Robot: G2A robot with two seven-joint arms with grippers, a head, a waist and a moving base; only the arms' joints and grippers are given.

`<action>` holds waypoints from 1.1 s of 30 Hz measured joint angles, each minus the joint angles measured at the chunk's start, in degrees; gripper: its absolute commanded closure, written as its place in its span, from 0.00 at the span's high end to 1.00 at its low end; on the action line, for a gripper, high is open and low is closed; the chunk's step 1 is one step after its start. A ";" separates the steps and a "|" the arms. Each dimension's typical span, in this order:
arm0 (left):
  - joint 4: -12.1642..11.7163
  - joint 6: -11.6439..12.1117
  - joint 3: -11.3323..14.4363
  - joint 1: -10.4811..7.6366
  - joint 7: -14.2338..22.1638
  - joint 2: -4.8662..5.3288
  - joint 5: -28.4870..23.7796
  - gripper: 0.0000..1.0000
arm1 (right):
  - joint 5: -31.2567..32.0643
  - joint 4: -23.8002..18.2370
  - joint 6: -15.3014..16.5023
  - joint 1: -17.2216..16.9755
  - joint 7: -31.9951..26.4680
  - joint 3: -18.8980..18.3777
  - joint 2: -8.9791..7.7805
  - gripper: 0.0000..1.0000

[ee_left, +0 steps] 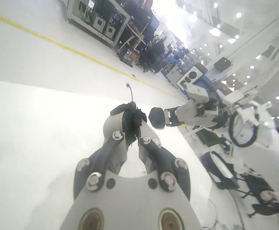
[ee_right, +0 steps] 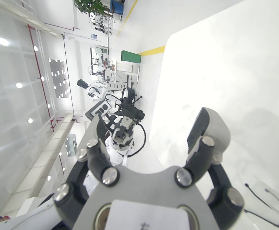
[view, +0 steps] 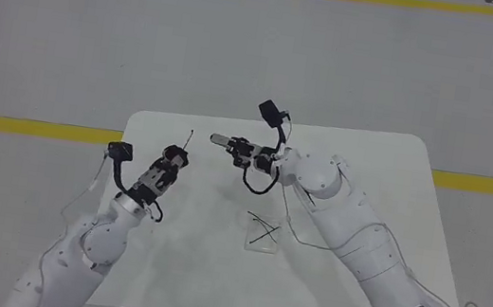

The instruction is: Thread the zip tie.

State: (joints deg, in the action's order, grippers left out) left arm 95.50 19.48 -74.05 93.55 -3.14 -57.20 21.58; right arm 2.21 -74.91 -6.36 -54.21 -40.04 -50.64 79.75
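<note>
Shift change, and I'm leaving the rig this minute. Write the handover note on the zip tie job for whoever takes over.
Left tool: shut on a thin black plastic zip tie, held above the white table. One end sticks out straight beyond the fingertips.
Right tool: open, empty, close by, pointing at the left tool.
Spare black zip ties lie in a shallow clear tray on the table, nearer the robot.
Done: one tie is picked up.
Left: no loop is formed yet; the tail must go through the head.
</note>
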 measured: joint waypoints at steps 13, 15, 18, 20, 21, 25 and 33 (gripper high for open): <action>1.01 0.00 -0.29 -0.08 10.09 0.56 -8.61 0.00 | -3.28 0.82 3.52 -1.59 -1.68 -1.54 -0.30 1.00; 0.88 0.00 -0.89 -0.06 14.71 0.82 -12.69 0.00 | -5.02 2.24 6.48 -1.86 -4.70 -2.51 -0.61 1.00; 1.66 0.00 -2.86 0.79 22.82 1.40 -19.77 0.00 | -7.82 5.76 10.72 -2.02 -10.17 -3.52 -1.00 1.00; 2.80 0.00 -4.67 1.94 27.44 1.80 -23.64 0.00 | -9.38 8.25 12.69 -1.59 -13.82 -3.66 -1.11 1.00; 3.42 0.00 -5.39 2.49 29.43 1.96 -24.94 0.00 | -10.28 9.18 13.64 -1.38 -15.48 -3.67 -1.13 1.00; 5.07 0.00 -6.74 3.52 36.76 2.29 -27.44 0.00 | -11.64 11.31 16.30 -0.82 -19.04 -3.66 -1.19 1.00; 4.98 0.00 -6.68 3.47 35.28 2.27 -27.29 0.00 | -11.57 11.21 16.14 -0.84 -18.86 -3.65 -1.18 1.00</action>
State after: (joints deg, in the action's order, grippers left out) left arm 100.49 19.48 -80.73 97.03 32.14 -54.92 -5.71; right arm -9.36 -63.69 9.78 -55.05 -58.90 -54.29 78.57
